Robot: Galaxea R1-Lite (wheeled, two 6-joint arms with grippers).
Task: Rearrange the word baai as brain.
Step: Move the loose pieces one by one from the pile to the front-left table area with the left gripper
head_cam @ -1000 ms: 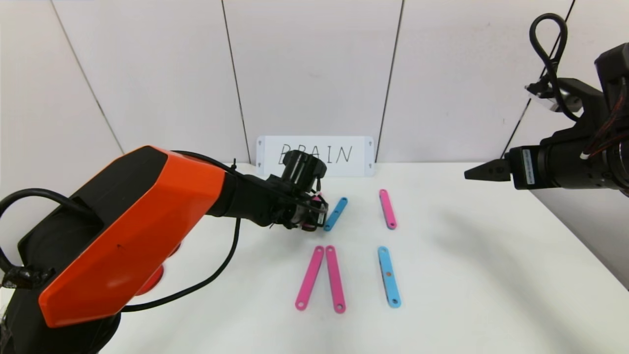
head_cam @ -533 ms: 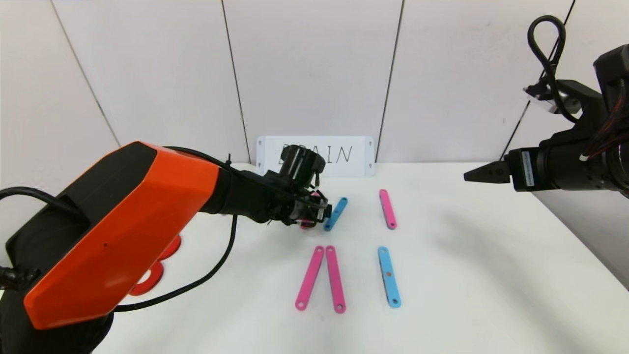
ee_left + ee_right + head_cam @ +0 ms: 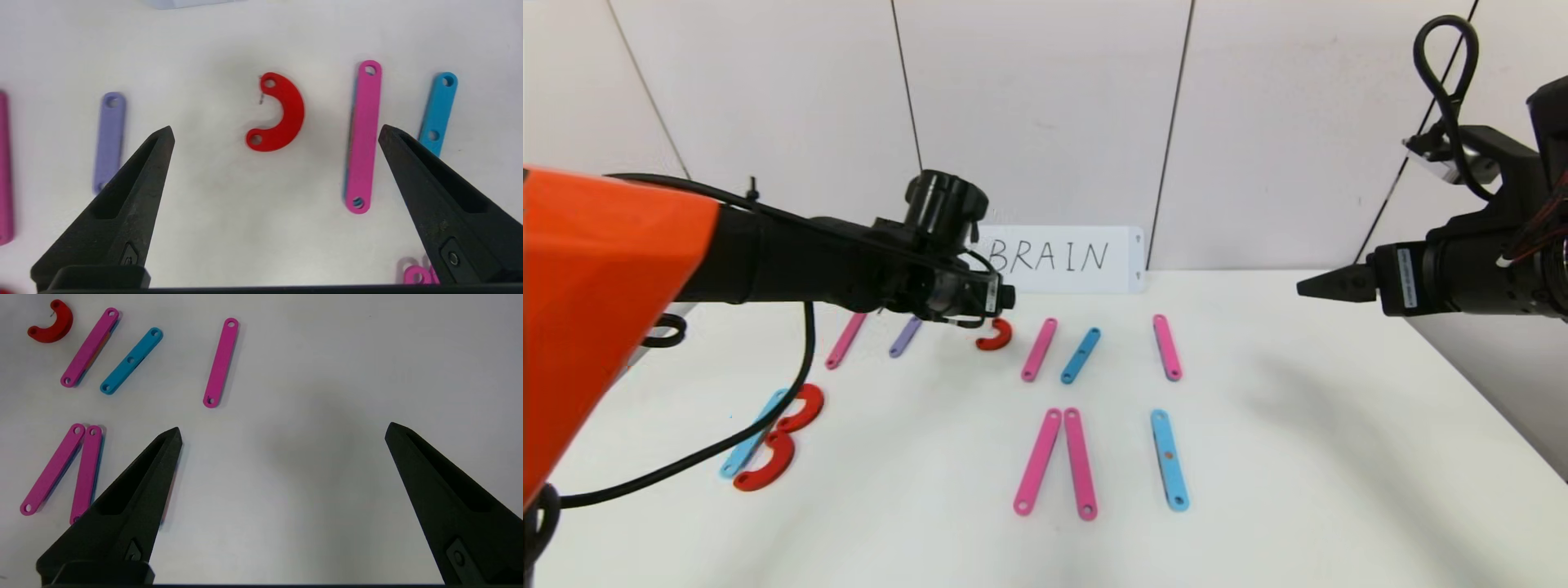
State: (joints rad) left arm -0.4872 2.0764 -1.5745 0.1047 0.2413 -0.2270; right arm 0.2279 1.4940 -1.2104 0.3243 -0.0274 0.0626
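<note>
Letter strips lie scattered across the table (image 3: 1339, 457), my left gripper (image 3: 273, 134) passes wide and empty over the red half-ring (image 3: 282, 112), toward the pink strip at the left.

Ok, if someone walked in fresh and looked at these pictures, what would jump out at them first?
The orange-shelled left arm sweeps across the table's left side, its open left gripper passing above a red half-ring piece lying loose on the white table. Right of it, pink and blue strips lie scattered in two rows, below a white card reading BRAIN at the back wall. The open right gripper hangs idle on the right.
</note>
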